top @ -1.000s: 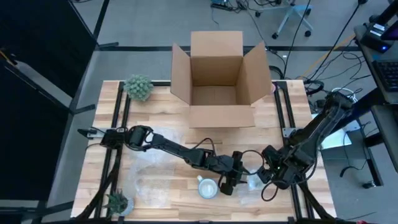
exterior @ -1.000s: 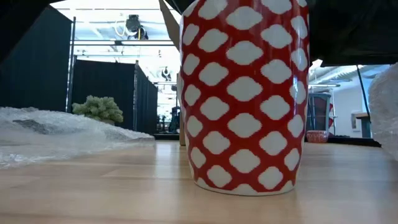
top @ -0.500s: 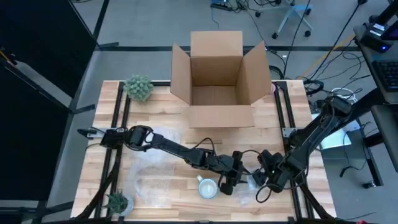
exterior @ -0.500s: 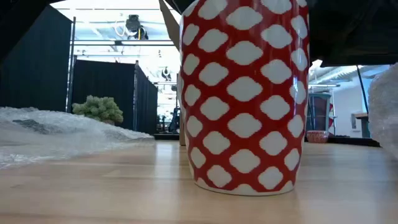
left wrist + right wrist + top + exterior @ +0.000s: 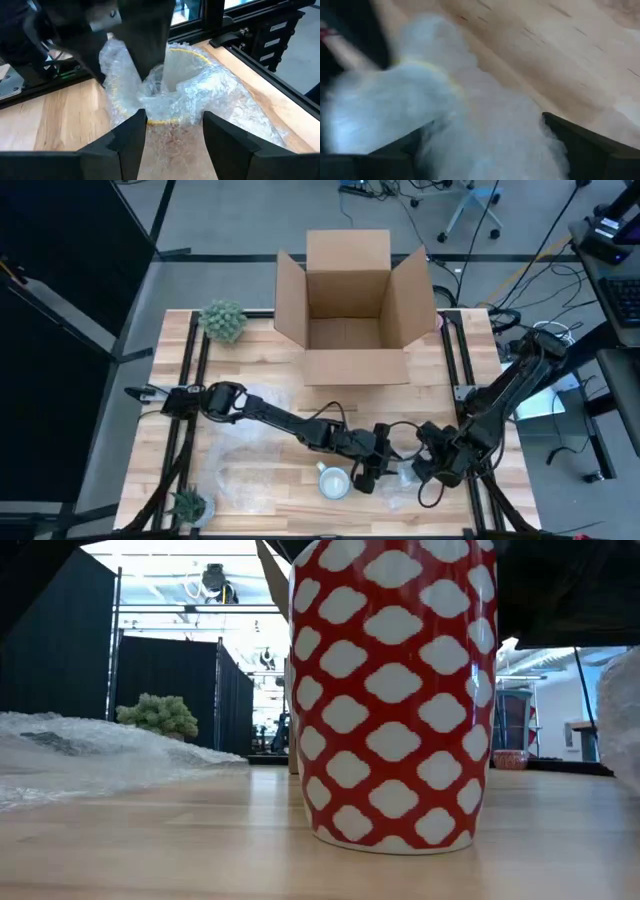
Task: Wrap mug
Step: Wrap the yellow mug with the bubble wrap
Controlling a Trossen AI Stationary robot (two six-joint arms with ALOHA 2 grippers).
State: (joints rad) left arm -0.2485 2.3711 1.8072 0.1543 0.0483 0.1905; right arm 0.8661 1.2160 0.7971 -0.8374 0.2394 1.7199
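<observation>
A mug with a yellow rim, swathed in clear bubble wrap (image 5: 200,95) (image 5: 402,474), stands near the table's front right. My left gripper (image 5: 172,125) (image 5: 376,472) is open just left of it, one finger on either side of the wrap's foot; whether they touch it does not show. My right gripper (image 5: 420,469) (image 5: 480,150) comes from the right, open, with the wrap between its fingers. A red-and-white patterned mug (image 5: 390,690) (image 5: 333,481) stands upright on its base, left of my left gripper. My right gripper is open over the wrapped mug. One dark finger (image 5: 147,45) reaches down from above onto the bunched bubble wrap at the mug's mouth (image 5: 157,82); the other stands outside the wall. The mug stays on the table. In the right wrist view the wrap fills the gap.
Loose sheets of bubble wrap (image 5: 240,465) (image 5: 100,755) lie on the table's left front. An open cardboard box (image 5: 350,310) stands at the far middle. Small plants sit at the far left (image 5: 222,320) and near left corner (image 5: 188,503).
My right gripper has shifted a little toward the wrapped mug and the table's near edge. Both mugs have kept their places.
</observation>
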